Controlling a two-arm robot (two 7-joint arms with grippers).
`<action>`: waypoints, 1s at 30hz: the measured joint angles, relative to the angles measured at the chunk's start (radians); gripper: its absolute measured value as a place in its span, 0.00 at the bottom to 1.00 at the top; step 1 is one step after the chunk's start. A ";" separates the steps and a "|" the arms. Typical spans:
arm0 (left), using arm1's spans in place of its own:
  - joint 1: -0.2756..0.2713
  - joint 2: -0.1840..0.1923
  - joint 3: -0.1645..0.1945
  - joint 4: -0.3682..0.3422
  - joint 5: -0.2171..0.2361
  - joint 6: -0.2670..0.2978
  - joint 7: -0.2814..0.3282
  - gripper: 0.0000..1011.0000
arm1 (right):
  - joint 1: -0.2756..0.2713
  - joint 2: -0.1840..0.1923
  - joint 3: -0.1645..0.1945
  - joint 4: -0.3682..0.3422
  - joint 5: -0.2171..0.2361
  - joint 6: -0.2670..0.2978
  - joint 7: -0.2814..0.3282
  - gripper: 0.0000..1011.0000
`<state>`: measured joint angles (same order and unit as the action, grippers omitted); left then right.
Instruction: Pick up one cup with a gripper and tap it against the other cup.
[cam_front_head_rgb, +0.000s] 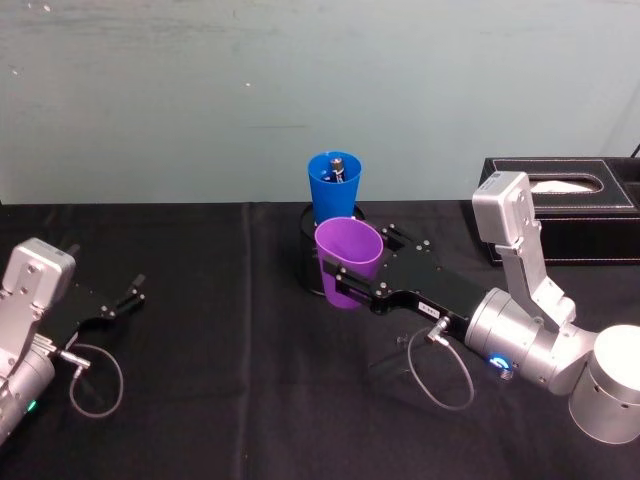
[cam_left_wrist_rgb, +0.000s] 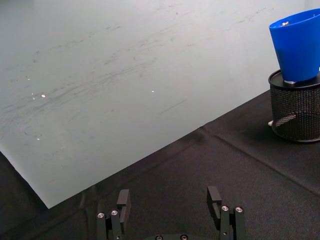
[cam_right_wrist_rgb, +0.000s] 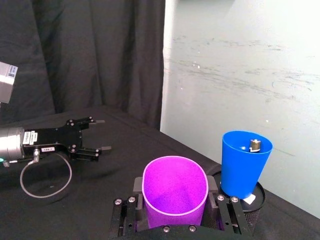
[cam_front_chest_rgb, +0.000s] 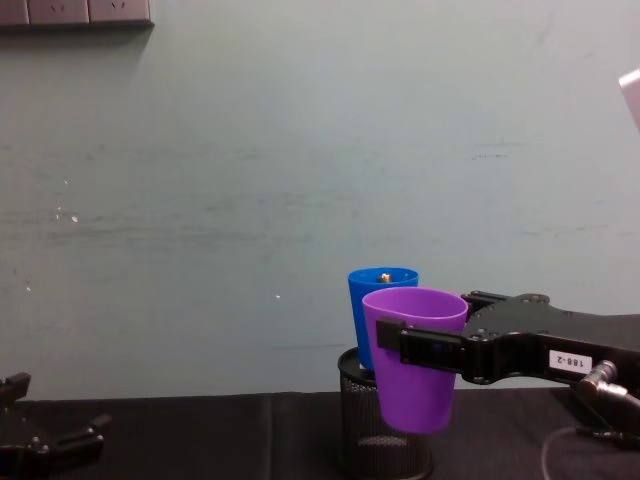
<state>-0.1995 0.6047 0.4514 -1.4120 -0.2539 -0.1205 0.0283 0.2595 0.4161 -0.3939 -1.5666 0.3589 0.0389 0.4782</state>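
The purple cup (cam_front_head_rgb: 348, 262) hangs upright above the black table, held at its sides by my right gripper (cam_front_head_rgb: 352, 268), which is shut on it. In the right wrist view the purple cup (cam_right_wrist_rgb: 175, 192) sits between the two fingers (cam_right_wrist_rgb: 137, 186). Just behind it the blue cup (cam_front_head_rgb: 333, 188) stands on a black mesh holder (cam_front_head_rgb: 308, 270) with a small metal piece at its rim. A narrow gap separates the blue cup (cam_right_wrist_rgb: 245, 165) from the purple one. In the chest view the purple cup (cam_front_chest_rgb: 415, 355) overlaps the blue cup (cam_front_chest_rgb: 360, 310). My left gripper (cam_front_head_rgb: 135, 290) rests open at the far left.
A black tissue box (cam_front_head_rgb: 565, 200) sits at the back right beside my right arm. Loose cable loops hang from both wrists (cam_front_head_rgb: 95, 385). A pale green wall closes the table's far edge. Open tabletop lies between the left gripper and the mesh holder (cam_left_wrist_rgb: 295, 117).
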 joint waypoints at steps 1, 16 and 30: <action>0.000 0.000 0.000 0.000 0.000 0.000 0.000 0.99 | 0.000 0.000 0.000 0.000 0.000 0.000 0.000 0.71; 0.000 0.000 0.000 0.000 0.000 0.000 0.000 0.99 | 0.000 0.000 0.000 0.000 0.000 0.000 0.000 0.71; 0.000 0.000 0.000 0.000 0.000 0.000 0.000 0.99 | 0.000 -0.001 -0.006 0.007 0.011 -0.001 0.006 0.71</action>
<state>-0.1995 0.6047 0.4514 -1.4120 -0.2539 -0.1205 0.0283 0.2595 0.4148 -0.3998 -1.5593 0.3701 0.0375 0.4842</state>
